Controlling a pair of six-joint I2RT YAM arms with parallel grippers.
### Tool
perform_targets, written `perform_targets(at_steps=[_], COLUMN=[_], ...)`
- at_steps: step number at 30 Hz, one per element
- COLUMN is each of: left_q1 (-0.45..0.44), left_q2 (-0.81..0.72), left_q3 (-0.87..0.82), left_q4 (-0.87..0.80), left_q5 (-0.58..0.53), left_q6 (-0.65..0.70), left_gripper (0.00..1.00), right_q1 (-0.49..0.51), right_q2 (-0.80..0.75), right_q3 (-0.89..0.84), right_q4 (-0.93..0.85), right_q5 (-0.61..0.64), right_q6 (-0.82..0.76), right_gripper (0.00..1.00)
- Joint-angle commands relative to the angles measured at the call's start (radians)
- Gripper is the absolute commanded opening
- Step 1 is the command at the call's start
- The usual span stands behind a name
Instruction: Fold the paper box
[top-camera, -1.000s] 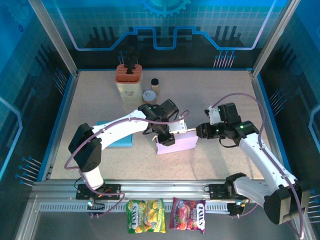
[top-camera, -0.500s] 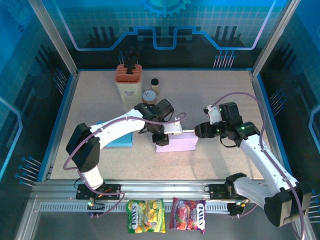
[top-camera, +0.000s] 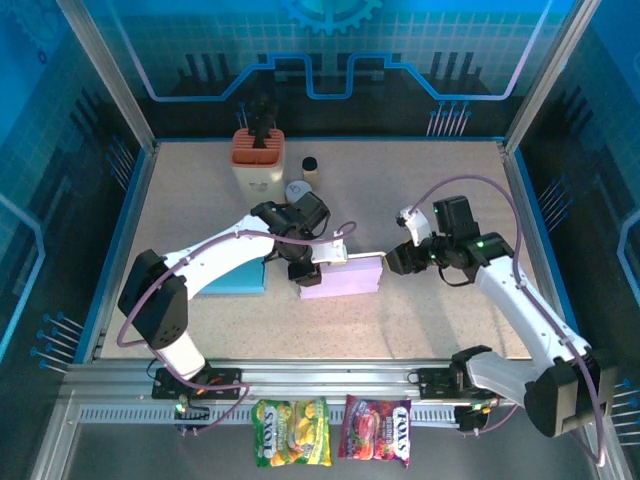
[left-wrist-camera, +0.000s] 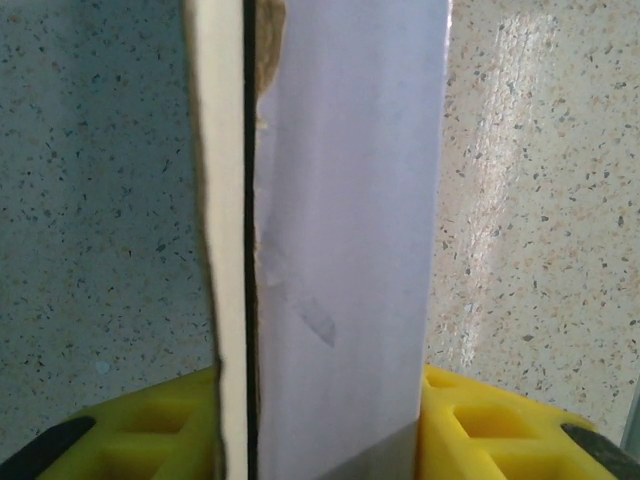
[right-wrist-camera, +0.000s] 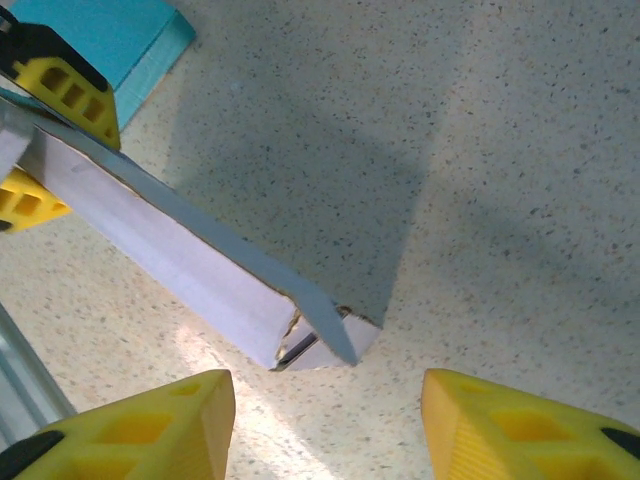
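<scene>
**Now: lilac box pinched at one end, right fingers apart at the other**

Roughly at the middle of the speckled bench (top-camera: 440, 190) lies the lilac paper box (top-camera: 348, 278), long and narrow, running left to right. The left gripper (top-camera: 306, 272) is clamped on its left end. In the left wrist view the box (left-wrist-camera: 345, 250) runs straight up between the yellow fingers (left-wrist-camera: 480, 430), with a cream inner flap edge showing along its left side.

The right gripper (top-camera: 392, 262) sits just beside the box's right end, jaws well apart and holding nothing. From its wrist camera the two yellow fingers (right-wrist-camera: 150, 420) stand spread below the box's open corner (right-wrist-camera: 315, 335), clear of the card.

A flat teal box (top-camera: 232, 278) lies near the left edge. A cream holder with an orange top (top-camera: 258, 160) stands toward the far edge.
</scene>
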Motion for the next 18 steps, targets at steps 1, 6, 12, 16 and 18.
perform_targets(at_steps=[1,6,12,16,18], left_q1=[0.004,0.004,0.003,0.003,0.004], left_q2=[-0.017,-0.015,-0.015,-0.014,-0.014], left_q3=[0.001,0.008,0.007,0.008,0.008], left_q4=[-0.020,-0.020,-0.015,-0.011,-0.010], left_q5=[-0.003,0.003,0.009,0.010,0.010], left_q6=[0.021,0.016,0.014,0.012,0.011], left_gripper=[0.41,0.41,0.42,0.42,0.42], right_q1=[0.011,0.017,0.020,0.027,0.031], right_q2=[0.033,0.054,0.079,0.100,0.115], right_q3=[0.055,0.057,0.055,0.066,0.076], right_q4=[-0.043,-0.056,-0.052,-0.050,-0.057], right_q5=[0.023,-0.016,-0.039,-0.047,-0.046], right_q6=[-0.117,-0.148,-0.128,-0.122,-0.123], right_gripper=[0.53,0.44,0.39,0.39,0.37])
